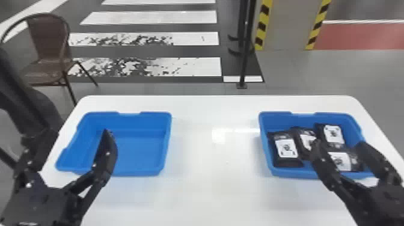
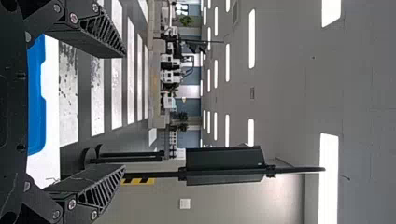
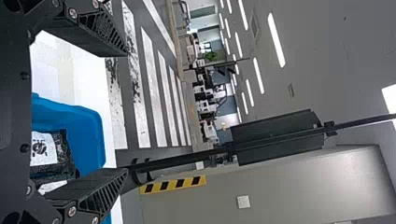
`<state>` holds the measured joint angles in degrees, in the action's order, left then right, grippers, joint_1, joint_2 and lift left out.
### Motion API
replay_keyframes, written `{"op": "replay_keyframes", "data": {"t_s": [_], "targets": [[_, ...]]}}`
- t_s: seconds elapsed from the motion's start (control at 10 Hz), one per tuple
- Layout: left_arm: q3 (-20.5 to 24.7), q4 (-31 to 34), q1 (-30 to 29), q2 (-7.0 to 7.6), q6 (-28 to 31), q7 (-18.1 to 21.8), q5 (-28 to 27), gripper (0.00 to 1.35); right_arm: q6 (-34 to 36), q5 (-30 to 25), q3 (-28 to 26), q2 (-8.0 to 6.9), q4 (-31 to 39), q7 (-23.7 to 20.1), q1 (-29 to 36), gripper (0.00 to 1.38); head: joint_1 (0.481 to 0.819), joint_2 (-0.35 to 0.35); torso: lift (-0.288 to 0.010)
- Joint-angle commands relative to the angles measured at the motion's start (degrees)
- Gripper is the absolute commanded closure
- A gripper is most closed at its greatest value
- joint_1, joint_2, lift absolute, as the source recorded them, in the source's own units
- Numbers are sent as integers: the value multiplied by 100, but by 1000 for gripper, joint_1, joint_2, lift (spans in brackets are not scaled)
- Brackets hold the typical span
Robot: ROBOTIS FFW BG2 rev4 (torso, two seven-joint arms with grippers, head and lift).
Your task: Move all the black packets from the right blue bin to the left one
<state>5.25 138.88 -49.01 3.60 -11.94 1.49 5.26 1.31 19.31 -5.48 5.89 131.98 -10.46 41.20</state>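
My left gripper (image 1: 73, 138) stands open at the left blue bin (image 1: 141, 144), one finger over the bin's inside; the bin holds no packets. In the left wrist view my left gripper (image 2: 125, 112) has its fingers wide apart, nothing between them. My right gripper (image 1: 338, 147) is open above the front part of the right blue bin (image 1: 266, 142). Several black packets with white labels lie there: one at the left (image 1: 286, 148), others beside it, one (image 1: 341, 160) between and below the fingers. The right wrist view shows my right gripper (image 3: 127, 112) open, with a packet (image 3: 58, 154) in the bin behind.
Both bins stand on a white table (image 1: 210, 186), with bare tabletop between them. Beyond its far edge are a brown chair (image 1: 49, 57) at the left and a black pole stand (image 1: 245, 60) on the floor.
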Motion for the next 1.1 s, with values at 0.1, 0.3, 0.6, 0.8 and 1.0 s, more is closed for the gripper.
{"op": "replay_keyframes", "data": {"t_s": [0.1, 0.3, 0.6, 0.8, 1.0], "targets": [[1, -29, 22, 9, -2, 9, 0, 205, 24, -57, 0, -9, 14, 0, -14, 147, 695, 39, -140], [1, -57, 50, 9, -30, 79, 45, 205, 24, -46, 0, -9, 0, 0, -14, 147, 695, 38, -140], [12, -114, 64, 9, -86, 106, 80, 205, 52, -46, -12, -9, 14, 0, -14, 147, 695, 36, -140], [24, -156, 92, 9, -128, 150, 114, 205, 178, -57, -12, -9, 56, 53, -14, 147, 695, 37, -140], [35, -170, 92, 0, -128, 167, 125, 205, 446, -68, -137, -9, 14, 97, -211, 147, 695, 34, -140]]}}
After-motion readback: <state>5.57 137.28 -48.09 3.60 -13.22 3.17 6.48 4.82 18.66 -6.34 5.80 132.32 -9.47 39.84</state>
